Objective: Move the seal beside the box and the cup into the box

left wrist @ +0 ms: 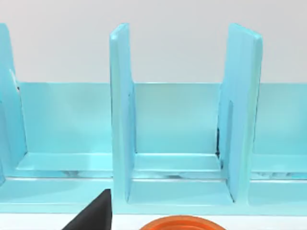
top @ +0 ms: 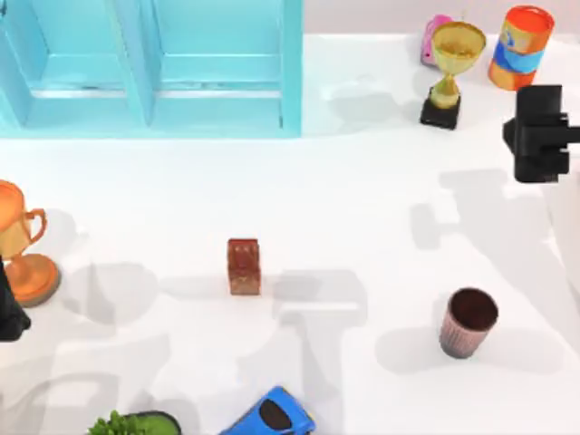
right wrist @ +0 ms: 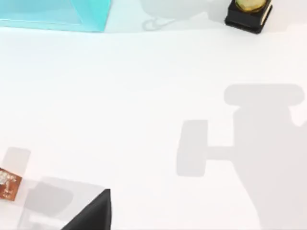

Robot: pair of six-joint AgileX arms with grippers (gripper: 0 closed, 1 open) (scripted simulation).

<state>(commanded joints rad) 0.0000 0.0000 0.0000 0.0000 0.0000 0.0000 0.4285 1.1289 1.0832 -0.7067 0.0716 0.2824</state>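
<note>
While both tools' states cannot be told, cup [top: 468, 323] upright, seal [top: 244, 266] apart, box [top: 149, 68] open-topped.

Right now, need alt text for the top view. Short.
Overhead view of a white table: a red-brown seal at centre and a ribbed cup upright toward the right, both outside the turquoise box at the upper left. The right gripper is parked at the right edge, by a gold trophy and an orange can.

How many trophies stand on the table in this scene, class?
2. A gold trophy stands at the far right, beside the orange-and-blue can; an orange trophy stands at the left edge, partly cut off. More could lie beyond the view's edges.
</note>
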